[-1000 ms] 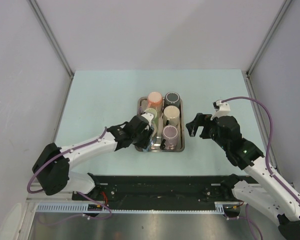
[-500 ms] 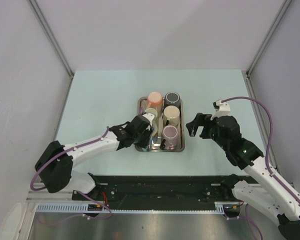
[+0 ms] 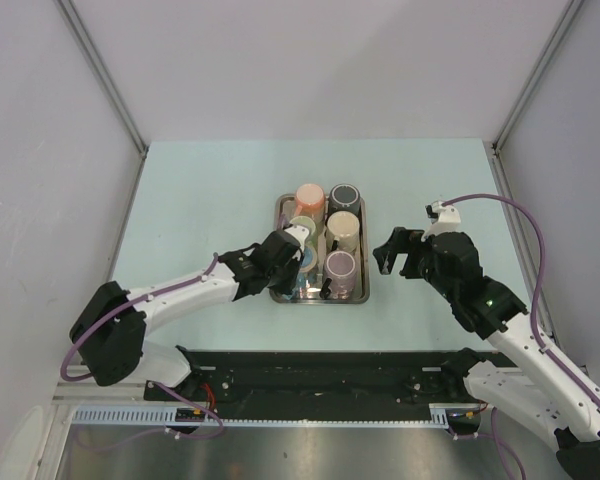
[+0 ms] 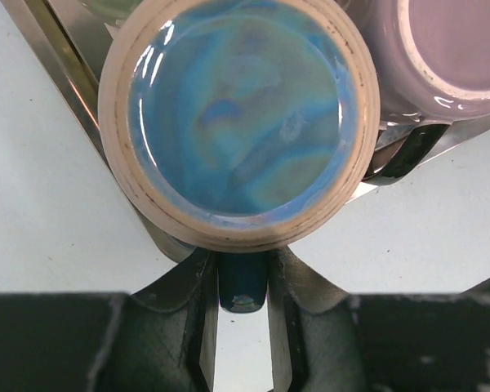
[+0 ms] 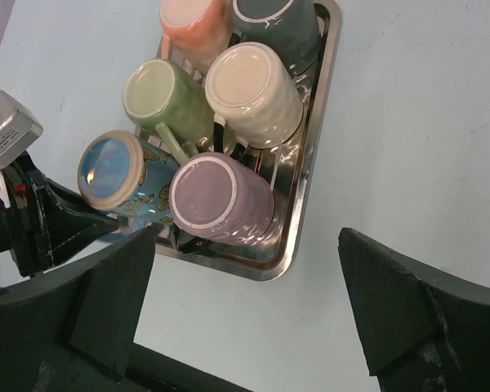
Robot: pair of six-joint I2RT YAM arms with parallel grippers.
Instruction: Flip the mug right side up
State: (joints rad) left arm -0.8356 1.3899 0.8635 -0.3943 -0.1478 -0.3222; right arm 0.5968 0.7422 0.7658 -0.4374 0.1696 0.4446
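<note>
A blue mug (image 4: pixel 237 122) with a cream rim stands upside down at the near-left corner of the steel tray (image 5: pixel 310 180), its glazed base facing up. My left gripper (image 4: pixel 242 327) is shut on its dark blue handle (image 4: pixel 243 286), over the tray's near-left corner. From above, the mug (image 3: pixel 305 262) sits right beside the left gripper (image 3: pixel 288 262). It also shows in the right wrist view (image 5: pixel 114 171). My right gripper (image 3: pixel 392 250) is open and empty, above the table to the right of the tray.
Several other mugs stand upside down in the tray: purple (image 5: pixel 216 196) touching the blue one, green (image 5: pixel 159 94), cream (image 5: pixel 249 86), orange (image 5: pixel 192 16) and dark grey (image 5: pixel 273 12). Bare table lies on all sides of the tray.
My left gripper has shifted slightly toward the tray, and the blue mug's base shows more in the top view. The right arm has not moved.
</note>
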